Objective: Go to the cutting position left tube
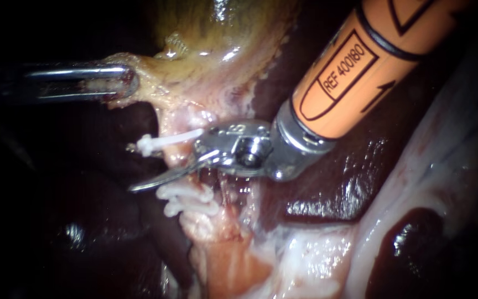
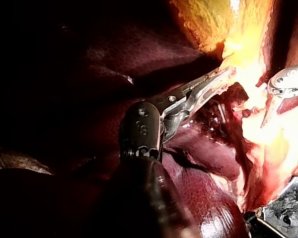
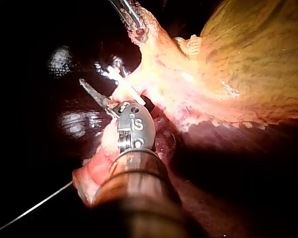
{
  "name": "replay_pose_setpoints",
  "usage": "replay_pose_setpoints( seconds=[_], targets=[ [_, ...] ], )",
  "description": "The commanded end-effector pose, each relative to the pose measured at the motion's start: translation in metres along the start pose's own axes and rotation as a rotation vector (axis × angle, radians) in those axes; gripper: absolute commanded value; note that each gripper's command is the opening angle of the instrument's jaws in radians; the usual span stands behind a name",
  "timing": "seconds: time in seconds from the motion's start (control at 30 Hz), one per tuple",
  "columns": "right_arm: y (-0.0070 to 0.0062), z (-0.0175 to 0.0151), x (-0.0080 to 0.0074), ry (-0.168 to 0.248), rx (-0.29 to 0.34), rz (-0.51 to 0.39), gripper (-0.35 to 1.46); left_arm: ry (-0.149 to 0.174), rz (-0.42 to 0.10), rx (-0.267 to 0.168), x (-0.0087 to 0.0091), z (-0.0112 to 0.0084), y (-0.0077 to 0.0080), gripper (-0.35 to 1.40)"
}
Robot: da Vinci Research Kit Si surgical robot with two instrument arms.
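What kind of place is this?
Probably a surgical practice bench, seen through an endoscope. The left instrument and right instrument work close on raw tissue, a dark liver and yellowish gallbladder, with white clips on a tube.

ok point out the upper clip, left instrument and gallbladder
upper clip [image 1: 172,138]: endoscope view, middle of its white bar
left instrument [image 1: 126,82]: endoscope view, between its jaw tips
gallbladder [image 1: 222,30]: endoscope view, yellow-green wall

Bright middle, black margins.
We see the light strike the centre of the endoscope view: wet glare spots on the liver [image 1: 319,209] and the metal of our right instrument [image 1: 164,163], the gallbladder [image 2: 241,47] washed out in the left wrist view, and deep shadow swallowing everything toward the edges.
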Motion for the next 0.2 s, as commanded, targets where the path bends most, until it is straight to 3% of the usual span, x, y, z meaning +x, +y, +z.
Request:
replay_pose_setpoints(
  seconds=[0.03,0.2],
  targets=[
    [0.0000,0.0000,-0.0001,0.000,0.000,0.002,1.41,0.000,0.000,0.000,0.0000,0.0000,0.0000,-0.35],
    [0.0001,0.0000,-0.0004,0.002,0.001,0.024,1.40,0.000,0.000,0.000,0.0000,0.0000,0.0000,-0.35]
  ],
)
